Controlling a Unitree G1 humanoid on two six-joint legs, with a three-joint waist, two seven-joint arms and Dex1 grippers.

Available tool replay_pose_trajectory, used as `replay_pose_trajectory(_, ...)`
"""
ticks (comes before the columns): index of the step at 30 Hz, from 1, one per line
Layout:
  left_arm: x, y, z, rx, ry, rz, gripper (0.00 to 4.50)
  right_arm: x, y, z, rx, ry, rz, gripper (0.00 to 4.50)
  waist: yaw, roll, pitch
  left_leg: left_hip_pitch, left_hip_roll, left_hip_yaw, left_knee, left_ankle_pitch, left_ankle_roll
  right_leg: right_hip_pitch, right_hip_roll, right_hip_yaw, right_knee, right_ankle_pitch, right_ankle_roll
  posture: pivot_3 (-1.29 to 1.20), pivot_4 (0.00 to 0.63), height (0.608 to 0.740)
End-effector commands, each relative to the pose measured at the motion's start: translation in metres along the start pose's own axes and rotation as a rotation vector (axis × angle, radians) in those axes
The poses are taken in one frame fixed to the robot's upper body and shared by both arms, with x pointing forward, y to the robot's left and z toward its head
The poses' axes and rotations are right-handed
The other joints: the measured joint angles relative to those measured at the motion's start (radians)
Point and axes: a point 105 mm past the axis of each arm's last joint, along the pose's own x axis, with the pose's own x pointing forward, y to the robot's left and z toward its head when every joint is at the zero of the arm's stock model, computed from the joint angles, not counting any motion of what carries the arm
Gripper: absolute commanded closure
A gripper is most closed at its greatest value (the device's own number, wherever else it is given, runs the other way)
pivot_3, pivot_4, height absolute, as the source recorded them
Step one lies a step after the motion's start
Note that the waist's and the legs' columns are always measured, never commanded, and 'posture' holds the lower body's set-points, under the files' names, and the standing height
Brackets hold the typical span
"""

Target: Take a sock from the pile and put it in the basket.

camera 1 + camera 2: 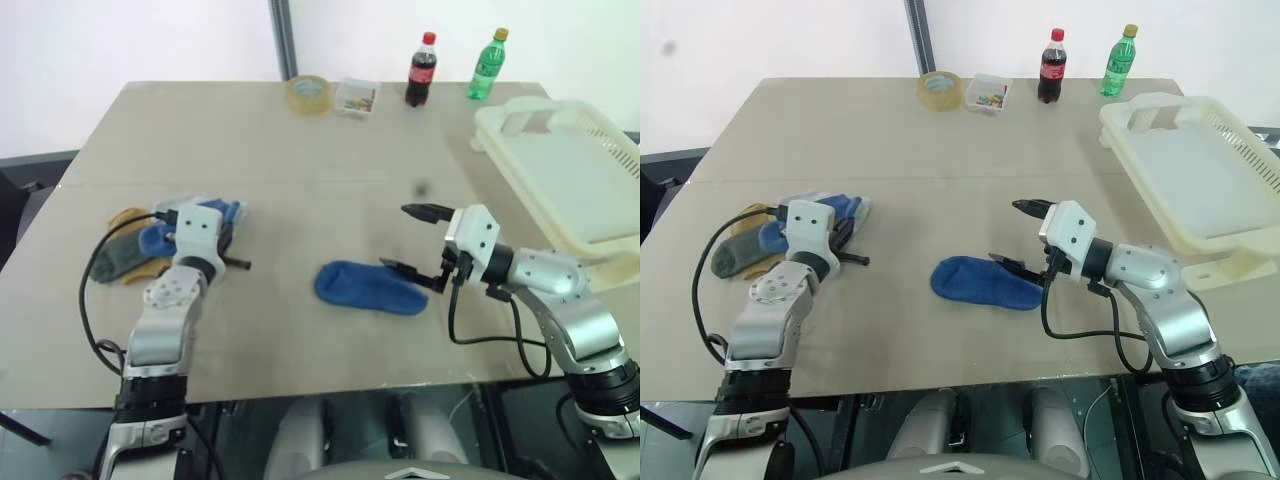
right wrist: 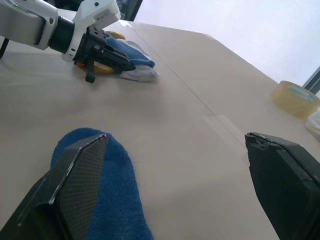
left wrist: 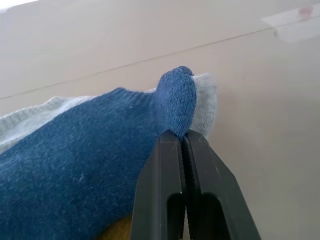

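Left tool [image 3: 184,145] clamped on blue sock [image 3: 90,170] at pile [image 1: 150,243] (surface's 9 o'clock edge), right tool [image 1: 415,240] apart, lone blue sock between, basket [image 1: 560,170] overhanging 3 o'clock edge.

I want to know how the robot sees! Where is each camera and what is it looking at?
Head eyes: look down over the table, both arms, the basket and the pile.
Left wrist: looks along the shut left pincer pinching a blue sock.
Right wrist: looks between the open right pincer across the table.
Shared: the right wrist camera also catches the left pincer.
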Motion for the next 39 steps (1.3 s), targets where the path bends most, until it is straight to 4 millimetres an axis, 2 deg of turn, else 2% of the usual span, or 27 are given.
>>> replay_pose_trajectory(1, -0.005, -0.005, 0.035, 0.006, -0.14, -0.037, 4.47, -0.005, -0.007, 0.013, -0.041, -0.029, -0.029, 0.0, 0.001, 0.0, 0.0, 0.0, 0.0, 0.0, 0.0, 0.0, 0.0, 0.0, 0.0, 0.0, 0.0, 0.0, 0.0, 0.0, 0.15, 0.74)
replay_pose_trajectory(12, -0.003, -0.012, 0.045, -0.03, -0.158, -0.07, 4.47, -0.004, -0.008, 0.011, -0.032, -0.028, -0.051, 0.0, 0.002, 0.0, 0.0, 0.0, 0.0, 0.0, 0.0, 0.0, 0.0, 0.0, 0.0, 0.0, 0.0, 0.0, 0.0, 0.0, 0.15, 0.74)
replay_pose_trajectory(16, 0.0, -0.008, 0.031, 0.004, -0.084, -0.051, 4.47, -0.005, -0.008, 0.011, -0.032, -0.026, -0.057, 0.0, 0.002, 0.0, 0.0, 0.0, 0.0, 0.0, 0.0, 0.0, 0.0, 0.0, 0.0, 0.0, 0.0, 0.0, 0.0, 0.0, 0.15, 0.74)
replay_pose_trajectory(20, -0.002, 0.004, 0.004, 0.049, 0.038, -0.01, 4.47, -0.006, -0.007, 0.011, -0.034, -0.023, -0.06, 0.0, -0.002, 0.0, 0.0, 0.0, 0.0, 0.0, 0.0, 0.0, 0.0, 0.0, 0.001, 0.0, 0.0, 0.0, 0.0, 0.0, 0.15, 0.74)
replay_pose_trajectory(21, -0.002, 0.006, 0.002, 0.052, 0.041, -0.005, 3.88, -0.006, -0.007, 0.011, -0.035, -0.023, -0.061, 0.0, -0.002, 0.0, 0.0, 0.0, 0.0, 0.0, 0.0, 0.0, 0.0, 0.0, 0.001, 0.0, 0.0, 0.0, 0.0, 0.0, 0.15, 0.74)
replay_pose_trajectory(22, -0.003, 0.006, 0.003, 0.055, 0.037, -0.01, 3.61, -0.006, -0.007, 0.01, -0.035, -0.023, -0.062, 0.0, -0.002, 0.0, 0.0, 0.0, 0.0, 0.0, 0.0, 0.0, 0.0, 0.0, 0.001, 0.0, 0.0, 0.0, 0.0, 0.0, 0.15, 0.74)
replay_pose_trajectory(23, -0.004, 0.006, 0.004, 0.055, 0.032, -0.013, 3.11, -0.006, -0.007, 0.01, -0.035, -0.023, -0.062, 0.0, -0.002, 0.0, 0.0, 0.0, 0.0, 0.0, 0.0, 0.0, 0.0, 0.0, 0.001, 0.0, 0.0, 0.0, 0.0, 0.0, 0.15, 0.74)
replay_pose_trajectory(24, -0.004, 0.006, 0.006, 0.055, 0.026, -0.016, 2.79, -0.006, -0.006, 0.01, -0.035, -0.023, -0.062, 0.0, -0.001, 0.0, 0.0, 0.0, 0.0, 0.0, 0.0, 0.0, 0.0, 0.0, 0.001, 0.0, 0.0, 0.0, 0.0, 0.0, 0.15, 0.74)
replay_pose_trajectory(27, -0.003, 0.007, 0.013, 0.061, -0.005, -0.002, 1.49, -0.005, -0.006, 0.01, -0.035, -0.023, -0.06, 0.0, 0.0, 0.0, 0.0, 0.0, 0.0, 0.0, 0.0, 0.0, 0.0, 0.0, 0.001, 0.0, 0.0, 0.0, 0.0, 0.0, 0.15, 0.74)
replay_pose_trajectory(28, -0.002, 0.006, 0.016, 0.059, -0.019, 0.0, 0.91, -0.005, -0.006, 0.01, -0.035, -0.023, -0.059, 0.0, 0.0, 0.0, 0.0, 0.0, 0.0, 0.0, 0.0, 0.0, 0.0, 0.0, 0.001, 0.0, 0.0, 0.0, 0.0, 0.0, 0.15, 0.74)
replay_pose_trajectory(30, -0.001, 0.004, 0.02, 0.053, -0.036, -0.002, 0.32, -0.005, -0.007, 0.01, -0.036, -0.024, -0.057, 0.0, 0.0, 0.0, 0.0, 0.0, 0.0, 0.0, 0.0, 0.0, 0.0, 0.0, 0.001, 0.0, 0.0, 0.0, 0.0, 0.0, 0.15, 0.74)
replay_pose_trajectory(38, 0.009, -0.003, 0.021, 0.021, -0.041, 0.004, 0.32, -0.004, -0.008, 0.01, -0.042, -0.022, -0.052, 0.0, 0.001, 0.0, 0.0, 0.0, 0.0, 0.0, 0.0, 0.0, 0.0, 0.0, 0.001, 0.0, 0.0, 0.0, 0.0, 0.0, 0.15, 0.74)
replay_pose_trajectory(39, 0.011, -0.004, 0.022, 0.016, -0.042, 0.004, 0.57, -0.004, -0.008, 0.01, -0.043, -0.021, -0.052, 0.0, 0.001, 0.0, 0.0, 0.0, 0.0, 0.0, 0.0, 0.0, 0.0, 0.0, 0.001, 0.0, 0.0, 0.0, 0.0, 0.0, 0.15, 0.74)
